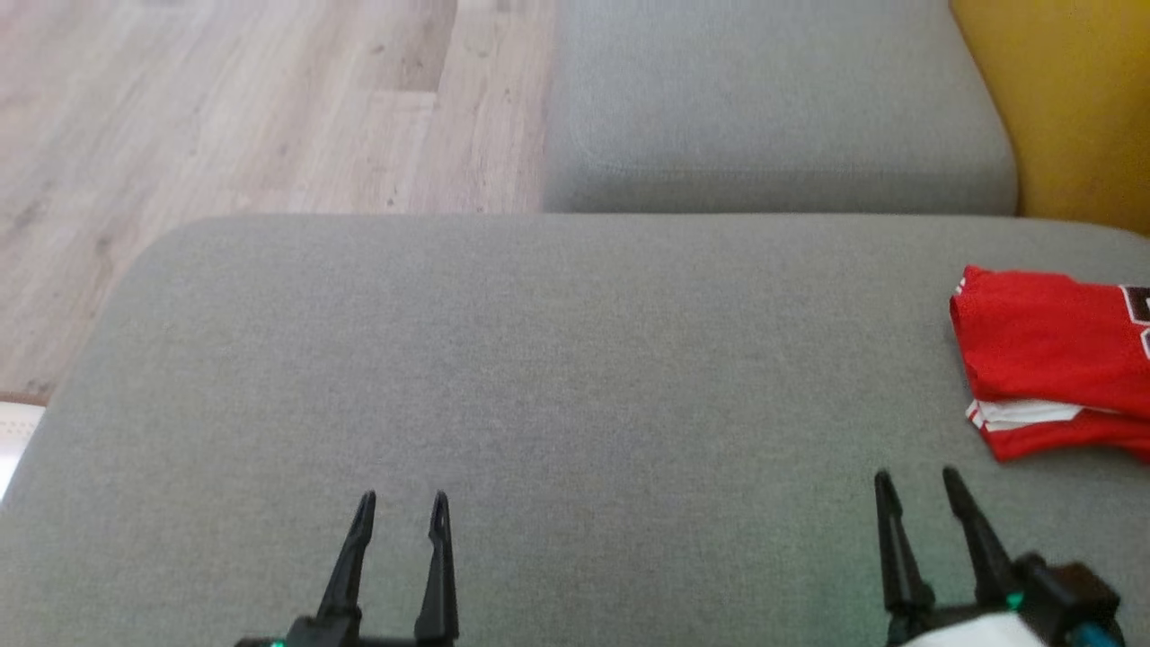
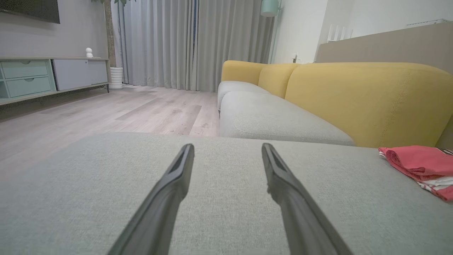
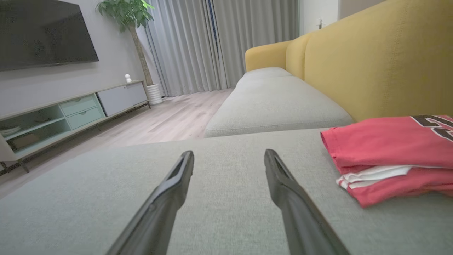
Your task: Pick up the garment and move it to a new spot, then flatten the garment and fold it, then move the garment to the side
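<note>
Notes red garment (image 1: 1051,359) folded in layers at the right of the grey seat cushion (image 1: 539,359), near the yellow backrest (image 1: 1069,99). Finds right gripper (image 1: 916,474) near it but apart, jaws wide and empty; left gripper (image 1: 403,496) well apart at left, likewise wide and empty. Judges placement likely done. Flags risk: a rightward sweep of the right fingers could snag the near hem and undo the fold. Cannot see garment's right part, cut off by frame; printed marking unreadable.
</note>
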You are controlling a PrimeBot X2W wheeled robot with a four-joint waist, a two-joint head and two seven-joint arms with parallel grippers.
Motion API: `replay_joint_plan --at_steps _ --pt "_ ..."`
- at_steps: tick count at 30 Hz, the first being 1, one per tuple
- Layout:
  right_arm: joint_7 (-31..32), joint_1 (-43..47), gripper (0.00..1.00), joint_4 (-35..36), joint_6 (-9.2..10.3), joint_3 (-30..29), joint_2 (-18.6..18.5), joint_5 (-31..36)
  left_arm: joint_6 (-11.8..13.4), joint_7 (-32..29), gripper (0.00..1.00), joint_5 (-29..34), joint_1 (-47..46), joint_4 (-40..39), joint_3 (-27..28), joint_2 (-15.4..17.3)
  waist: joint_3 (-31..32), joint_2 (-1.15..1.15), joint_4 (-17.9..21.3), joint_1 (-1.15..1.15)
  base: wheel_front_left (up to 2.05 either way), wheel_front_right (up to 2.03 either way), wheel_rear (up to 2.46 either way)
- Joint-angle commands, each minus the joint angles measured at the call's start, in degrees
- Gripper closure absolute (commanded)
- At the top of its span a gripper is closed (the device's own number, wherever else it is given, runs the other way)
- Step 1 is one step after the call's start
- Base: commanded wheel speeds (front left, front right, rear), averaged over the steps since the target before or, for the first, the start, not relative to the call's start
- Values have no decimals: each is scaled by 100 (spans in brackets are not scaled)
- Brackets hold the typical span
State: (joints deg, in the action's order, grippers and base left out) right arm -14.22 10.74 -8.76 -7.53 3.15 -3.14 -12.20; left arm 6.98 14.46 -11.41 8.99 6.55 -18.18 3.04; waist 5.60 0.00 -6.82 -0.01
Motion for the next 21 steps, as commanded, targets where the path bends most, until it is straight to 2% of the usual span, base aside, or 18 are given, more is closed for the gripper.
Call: replay_joint_plan --at_steps 1,20,21 --pt "-76 -132 0 249 4 126 -2 78 -20 54 0 66 -169 -214 234 -16 78 0 -15 1 0 0 0" --pt "-77 173 0 309 4 281 25 60 -210 54 0 136 -18 -226 398 -16 146 0 -34 1 0 0 0" --pt "1 298 100 114 0 154 67 60 -201 -1 100 92 187 -22 177 3 146 0 -34 1 0 0 0"
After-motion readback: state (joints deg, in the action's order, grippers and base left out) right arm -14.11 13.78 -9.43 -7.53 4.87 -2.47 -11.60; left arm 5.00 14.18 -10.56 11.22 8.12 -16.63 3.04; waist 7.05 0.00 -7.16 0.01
